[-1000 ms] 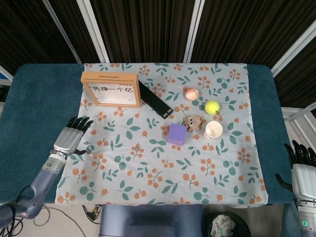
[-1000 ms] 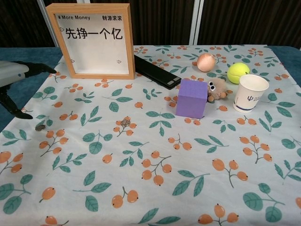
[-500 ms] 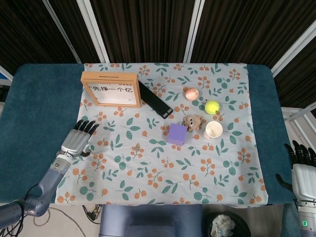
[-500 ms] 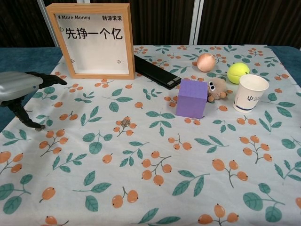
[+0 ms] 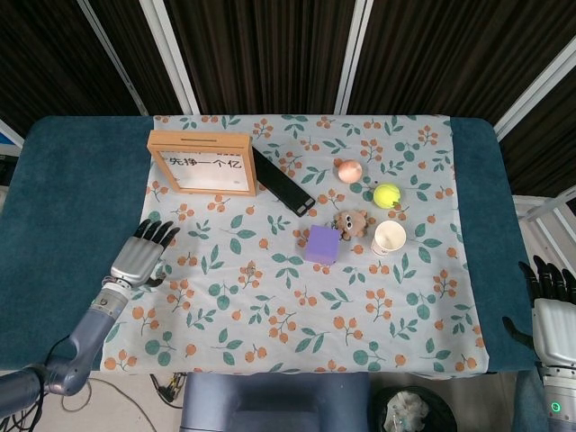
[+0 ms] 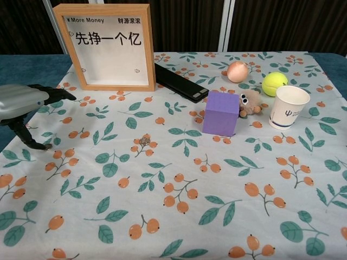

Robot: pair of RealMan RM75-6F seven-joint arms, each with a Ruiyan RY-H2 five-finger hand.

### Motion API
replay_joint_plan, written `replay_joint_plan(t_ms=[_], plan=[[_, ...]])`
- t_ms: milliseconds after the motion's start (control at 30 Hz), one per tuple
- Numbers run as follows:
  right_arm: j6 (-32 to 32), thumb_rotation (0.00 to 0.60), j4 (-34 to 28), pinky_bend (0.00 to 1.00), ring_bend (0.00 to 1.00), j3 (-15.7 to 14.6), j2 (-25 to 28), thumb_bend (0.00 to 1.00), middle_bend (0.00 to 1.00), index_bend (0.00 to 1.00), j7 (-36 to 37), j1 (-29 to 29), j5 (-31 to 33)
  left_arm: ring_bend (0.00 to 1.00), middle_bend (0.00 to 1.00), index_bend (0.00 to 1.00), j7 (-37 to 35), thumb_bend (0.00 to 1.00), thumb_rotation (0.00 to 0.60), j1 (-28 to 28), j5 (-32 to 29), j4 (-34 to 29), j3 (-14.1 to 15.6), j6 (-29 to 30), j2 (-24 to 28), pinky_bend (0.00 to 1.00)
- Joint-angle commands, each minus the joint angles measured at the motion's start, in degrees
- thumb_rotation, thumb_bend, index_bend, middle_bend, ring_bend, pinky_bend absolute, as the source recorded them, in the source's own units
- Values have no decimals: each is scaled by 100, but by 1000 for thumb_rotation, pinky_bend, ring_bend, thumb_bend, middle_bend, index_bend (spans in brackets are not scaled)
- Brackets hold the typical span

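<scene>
Small dark object on floral cloth, near cloth's left edge, well below-left of wooden frame; ID unclear, too small.

Left hand over it; thumb tip at or touching the object in chest view, contact not certain. Fingers extended, apart; nothing lifted or enclosed. Judgement: early stage, approach only, no grasp; pick-up and all beyond it left.

Right hand off cloth's right edge, well apart from frame; fingers up, spread, holds nothing.

Rel. to frame: black bar just right of it; purple block, plush toy, paper cup, tennis ball, onion further right. Second dark bit below frame, mid-cloth.
</scene>
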Motion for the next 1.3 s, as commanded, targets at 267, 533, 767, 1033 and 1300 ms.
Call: replay_joint_plan(t_ms=[267, 533, 767, 1033, 1300], plan=[[3, 600, 1, 0, 0, 8, -1, 263, 27, 134, -2, 1, 13, 0, 0, 53, 9, 22, 600, -16, 22, 69, 36, 25, -34, 0], [-3, 600, 0, 0, 0, 8, 4, 263, 27, 134, 5, 5, 13, 0, 0, 54, 25, 22, 600, -18, 6, 152, 65, 29, -98, 0], [-5, 600, 0, 0, 0, 10, 5, 264, 27, 134, 4, 7, 19, 0, 0, 65, 49, 21, 600, -26, 18, 173, 85, 47, -118, 0], [1, 600, -1, 0, 0, 12, 4, 264, 27, 134, 0, 7, 19, 0, 0, 74, 52, 22, 600, -28, -4, 212, 106, 30, -147, 0], [0, 600, -12, 0, 0, 17, 8, 264, 27, 135, -11, 7, 36, 0, 0, 93, 23, 22, 600, -27, -6, 276, 124, 22, -185, 0]])
